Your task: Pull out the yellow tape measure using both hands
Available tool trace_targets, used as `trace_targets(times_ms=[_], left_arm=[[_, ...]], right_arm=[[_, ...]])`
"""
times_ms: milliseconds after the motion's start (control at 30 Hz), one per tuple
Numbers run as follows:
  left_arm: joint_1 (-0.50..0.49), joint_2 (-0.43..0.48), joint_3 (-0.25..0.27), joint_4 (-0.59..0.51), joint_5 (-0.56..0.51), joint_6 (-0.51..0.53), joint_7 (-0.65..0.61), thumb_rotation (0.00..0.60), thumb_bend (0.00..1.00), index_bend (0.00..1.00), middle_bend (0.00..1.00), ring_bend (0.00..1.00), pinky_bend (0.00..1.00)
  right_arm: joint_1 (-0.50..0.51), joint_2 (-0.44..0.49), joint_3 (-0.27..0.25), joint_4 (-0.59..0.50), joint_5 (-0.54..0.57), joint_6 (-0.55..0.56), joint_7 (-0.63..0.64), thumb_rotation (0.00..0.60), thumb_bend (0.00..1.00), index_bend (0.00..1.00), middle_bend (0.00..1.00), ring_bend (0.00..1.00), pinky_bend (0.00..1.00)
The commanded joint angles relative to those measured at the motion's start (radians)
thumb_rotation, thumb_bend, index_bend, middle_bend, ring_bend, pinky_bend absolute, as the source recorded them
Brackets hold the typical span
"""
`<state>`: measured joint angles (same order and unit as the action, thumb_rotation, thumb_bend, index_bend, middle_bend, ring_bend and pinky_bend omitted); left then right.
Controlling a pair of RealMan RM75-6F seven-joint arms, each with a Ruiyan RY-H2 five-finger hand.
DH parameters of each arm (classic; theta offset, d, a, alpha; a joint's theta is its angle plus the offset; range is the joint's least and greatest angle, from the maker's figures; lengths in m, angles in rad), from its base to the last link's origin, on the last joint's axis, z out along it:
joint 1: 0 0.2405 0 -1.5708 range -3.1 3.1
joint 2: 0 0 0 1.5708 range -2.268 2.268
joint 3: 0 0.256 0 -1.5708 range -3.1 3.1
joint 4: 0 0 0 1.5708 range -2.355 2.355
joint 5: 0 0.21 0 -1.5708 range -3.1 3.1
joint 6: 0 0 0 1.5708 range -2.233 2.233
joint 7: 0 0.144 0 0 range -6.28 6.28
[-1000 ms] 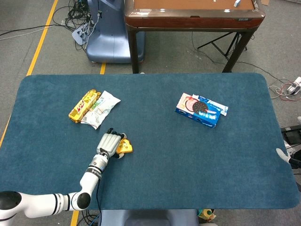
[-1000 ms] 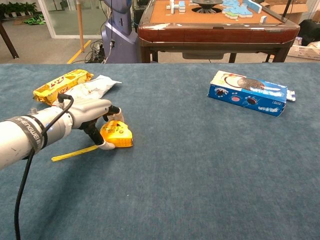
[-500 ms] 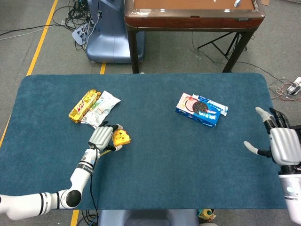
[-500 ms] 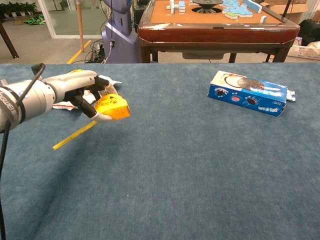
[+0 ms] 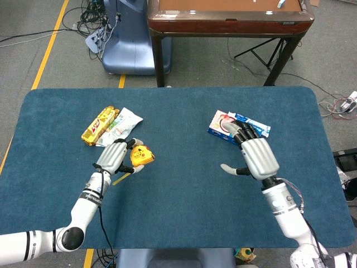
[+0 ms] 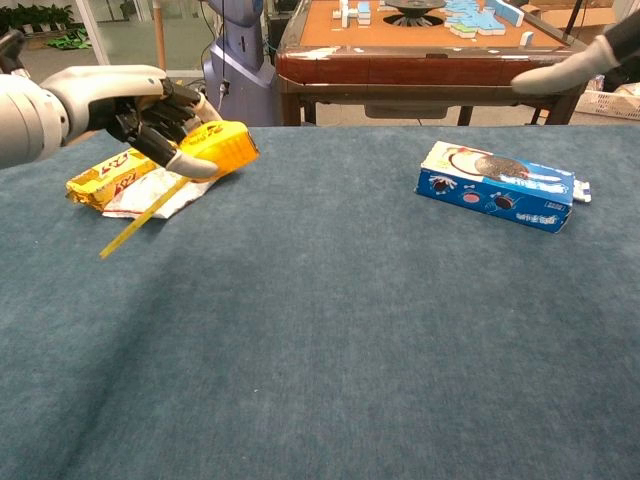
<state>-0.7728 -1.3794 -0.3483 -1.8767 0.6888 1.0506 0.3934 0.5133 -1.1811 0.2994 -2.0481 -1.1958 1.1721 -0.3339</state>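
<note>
My left hand (image 5: 114,156) grips the yellow tape measure (image 5: 141,156) and holds it up off the blue table; in the chest view the left hand (image 6: 150,100) and the tape measure (image 6: 222,146) show at the upper left. A short length of yellow tape (image 6: 138,217) hangs out of the case toward the lower left. My right hand (image 5: 254,157) hovers over the table's right half with fingers spread and nothing in it, well apart from the tape measure. Only a fingertip of the right hand (image 6: 560,70) shows at the top right of the chest view.
A yellow snack bar (image 5: 97,125) and a white wrapper (image 5: 120,128) lie just behind my left hand. A blue cookie box (image 5: 228,128) lies partly under my right hand in the head view. A wooden table (image 5: 228,19) stands beyond the blue table's (image 5: 184,195) far edge.
My left hand has lifted the tape measure off the table and raised it. My right hand has come into view and moved in from the right edge toward the middle.
</note>
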Motion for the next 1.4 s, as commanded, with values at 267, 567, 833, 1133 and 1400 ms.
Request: trace_targets(times_ms=[267, 567, 833, 1133, 1400], left_arm=[[-0.019, 0.041, -0.013, -0.08, -0.043, 0.043, -0.013, 0.543, 0.23, 0.47, 0.48, 0.31, 0.13], [-0.031, 0.057, -0.007, -0.108, -0.044, 0.057, -0.03, 0.538, 0.23, 0.47, 0.48, 0.31, 0.13], [-0.046, 0.057, 0.003, -0.114, -0.039, 0.07, -0.029, 0.533, 0.23, 0.47, 0.48, 0.31, 0.13], [-0.063, 0.05, 0.015, -0.118, -0.037, 0.08, -0.023, 0.521, 0.23, 0.47, 0.48, 0.31, 0.13], [-0.075, 0.042, 0.026, -0.114, -0.033, 0.081, -0.021, 0.518, 0.23, 0.47, 0.48, 0.31, 0.13]], right_arm=[[0.176, -0.234, 0.054, 0.089, 0.144, -0.018, -0.148, 0.6, 0.23, 0.12, 0.14, 0.07, 0.07], [0.278, -0.343, 0.084, 0.167, 0.215, -0.015, -0.206, 0.6, 0.22, 0.12, 0.14, 0.07, 0.07], [0.338, -0.398, 0.096, 0.214, 0.25, -0.016, -0.219, 0.6, 0.23, 0.12, 0.14, 0.07, 0.07], [0.379, -0.434, 0.098, 0.249, 0.265, -0.013, -0.219, 0.6, 0.23, 0.12, 0.14, 0.07, 0.07], [0.4, -0.456, 0.095, 0.27, 0.279, -0.001, -0.222, 0.6, 0.23, 0.12, 0.14, 0.07, 0.07]])
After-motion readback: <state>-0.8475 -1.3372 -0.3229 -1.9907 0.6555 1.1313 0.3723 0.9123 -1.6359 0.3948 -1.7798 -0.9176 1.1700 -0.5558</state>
